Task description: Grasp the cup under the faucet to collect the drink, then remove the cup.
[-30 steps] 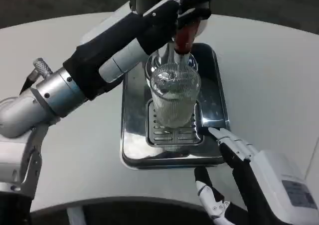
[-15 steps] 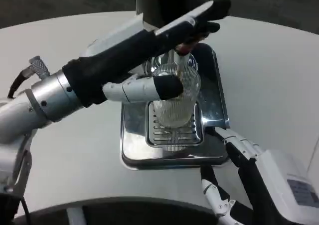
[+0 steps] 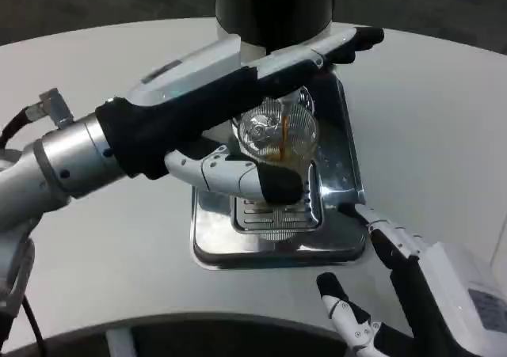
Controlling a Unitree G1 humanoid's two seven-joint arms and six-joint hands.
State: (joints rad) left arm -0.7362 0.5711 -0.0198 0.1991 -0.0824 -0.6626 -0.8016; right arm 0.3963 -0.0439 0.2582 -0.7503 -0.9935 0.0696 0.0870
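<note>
Now the white table (image 3: 444, 127) is carrying a dark machine (image 3: 273, 9) and a shiny metal tray (image 3: 337, 222). Above the tray, the left hand (image 3: 261, 96) is stretching over the ribbed glass cup (image 3: 279, 139), with fingers spread around it; I cannot tell if they are gripping. A thin brown stream (image 3: 283, 135) is falling into the cup. Beside the tray, the right hand (image 3: 396, 294) is waiting with fingers apart.
</note>
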